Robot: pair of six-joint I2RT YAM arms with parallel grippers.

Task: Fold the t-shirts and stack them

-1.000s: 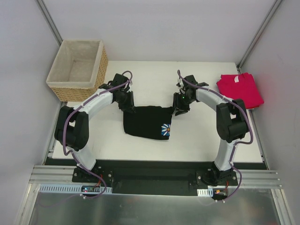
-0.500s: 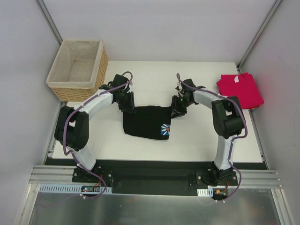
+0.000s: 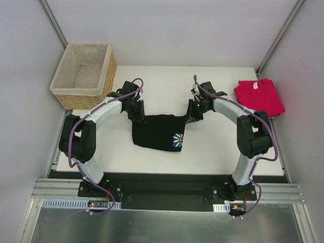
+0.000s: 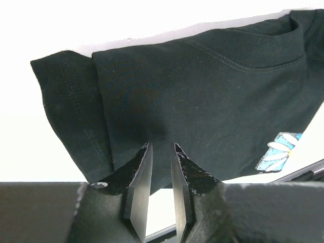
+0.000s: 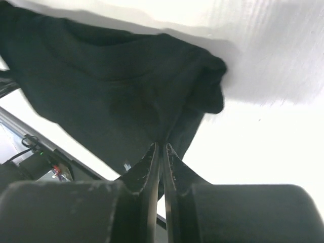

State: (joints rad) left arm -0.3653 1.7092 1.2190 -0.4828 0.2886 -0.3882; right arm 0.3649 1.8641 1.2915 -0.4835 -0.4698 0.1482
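The black t-shirt (image 3: 157, 132) lies folded at the middle of the table, its blue daisy print (image 3: 178, 140) at the near right corner. My left gripper (image 3: 139, 117) is slightly open above the shirt's far left corner. In the left wrist view the cloth (image 4: 202, 91) lies below my gripper's (image 4: 161, 147) parted fingers. My right gripper (image 3: 191, 117) is shut on the far right corner. In the right wrist view the black cloth (image 5: 111, 86) bunches at my gripper's (image 5: 162, 144) tips. The pinkish-red t-shirt (image 3: 259, 97) lies folded at the far right of the table.
A wicker basket (image 3: 83, 73) with pale lining stands at the far left corner of the table. Grey walls close in both sides. The table's white surface (image 3: 167, 86) shows between the two grippers.
The right arm's elbow swung inward and back out again, with its gripper staying on the shirt's corner. The black shirt's left edge has shifted slightly. The left arm has barely moved.
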